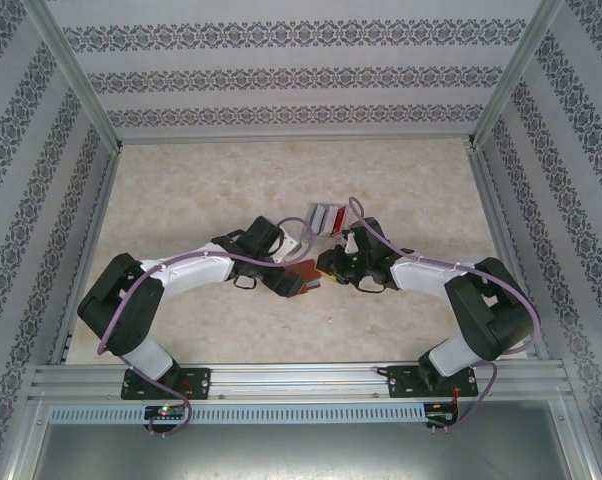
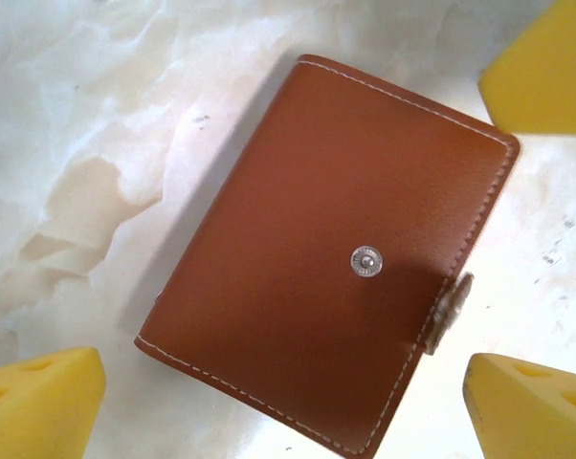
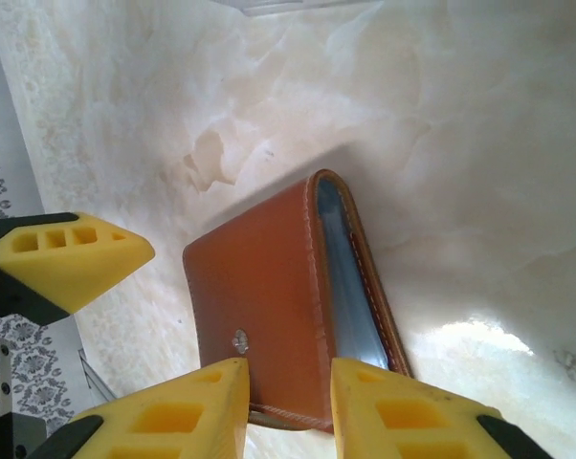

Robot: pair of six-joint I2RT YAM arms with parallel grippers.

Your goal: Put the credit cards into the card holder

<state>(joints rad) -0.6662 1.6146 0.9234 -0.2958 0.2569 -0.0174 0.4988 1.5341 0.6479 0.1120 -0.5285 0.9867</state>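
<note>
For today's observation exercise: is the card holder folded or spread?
Folded: the card holder lies cover-up, snap stud bare, covers slightly ajar.

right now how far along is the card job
Nothing done yet: the credit cards stand in a clear box beyond the card holder. In hand: the left tool hangs open over the holder, the right tool sits at its edge. Left: opening it and loading every card.
</note>
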